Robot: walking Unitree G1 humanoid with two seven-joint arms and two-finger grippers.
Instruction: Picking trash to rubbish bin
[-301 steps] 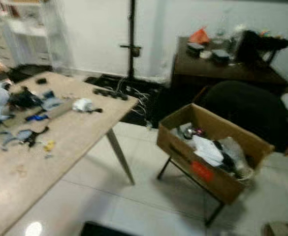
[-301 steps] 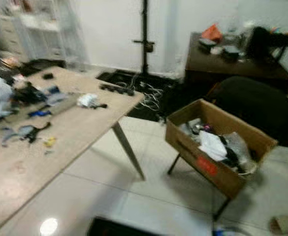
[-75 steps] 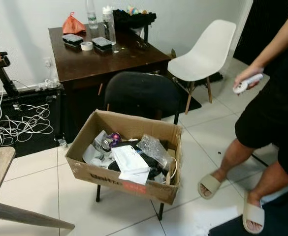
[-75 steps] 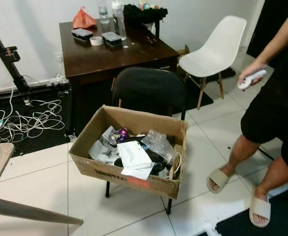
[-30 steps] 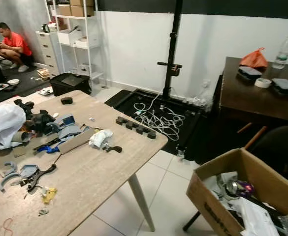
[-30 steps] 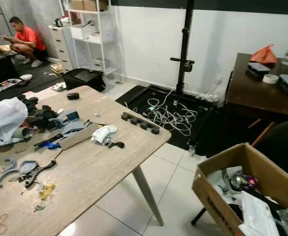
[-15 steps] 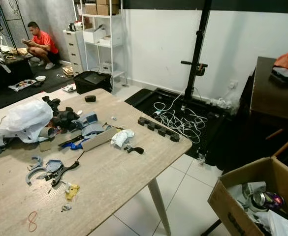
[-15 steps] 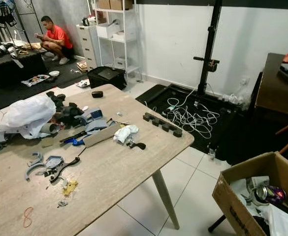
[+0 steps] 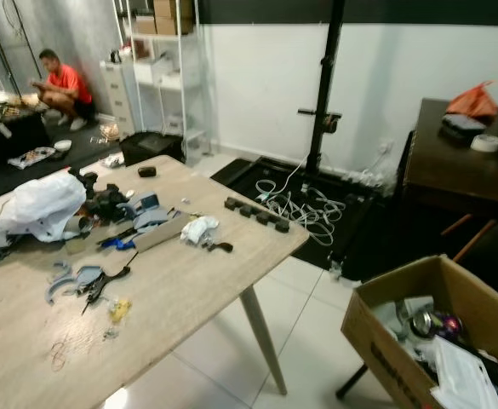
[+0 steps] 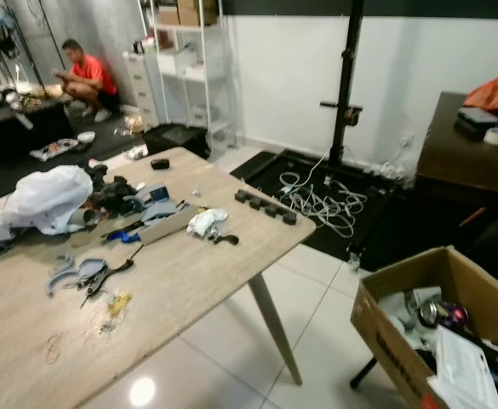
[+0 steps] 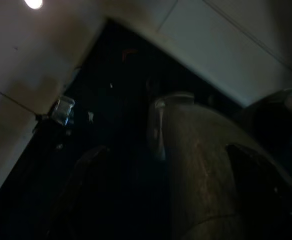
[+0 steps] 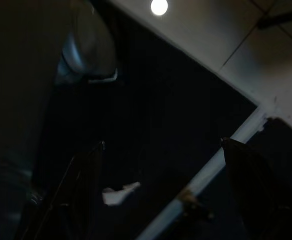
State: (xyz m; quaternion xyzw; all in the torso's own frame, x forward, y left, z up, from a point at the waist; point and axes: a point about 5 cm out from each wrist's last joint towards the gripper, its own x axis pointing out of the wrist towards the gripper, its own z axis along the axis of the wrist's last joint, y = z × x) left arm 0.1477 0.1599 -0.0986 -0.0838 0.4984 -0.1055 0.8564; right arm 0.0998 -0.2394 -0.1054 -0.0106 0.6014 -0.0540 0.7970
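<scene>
Left eye view: a pale wood worktop (image 9: 180,294) stretches from the near left, littered with small things; a crumpled white wad of trash (image 9: 197,230) lies near its middle, just beside a small black piece; a white plastic bag (image 9: 40,204) sits at the far left end, with grey curved parts (image 9: 65,281) and a yellow scrap (image 9: 118,308) nearer the front edge; a row of black blocks (image 9: 255,215) lies by the far corner; at lower right an open cardboard box (image 9: 385,332), serving as the rubbish bin, stands on thin black legs, well apart from the worktop, holding paper and a shiny can; white cables (image 9: 295,204) are heaped on a black mat by a black stand pole (image 9: 327,102).

Right eye view: a person in a red shirt (image 10: 85,75) crouches at the far left by white shelves (image 10: 185,60); a dark brown desk (image 10: 461,162) at right carries an orange bag (image 10: 493,92).

Left wrist view: very dark; the left end effector (image 11: 160,200) hangs over a black surface, its fingers spread apart and holding nothing.

Right wrist view: equally dark; the right end effector (image 12: 160,190) hangs above a black mat, fingers likewise parted and bare.
</scene>
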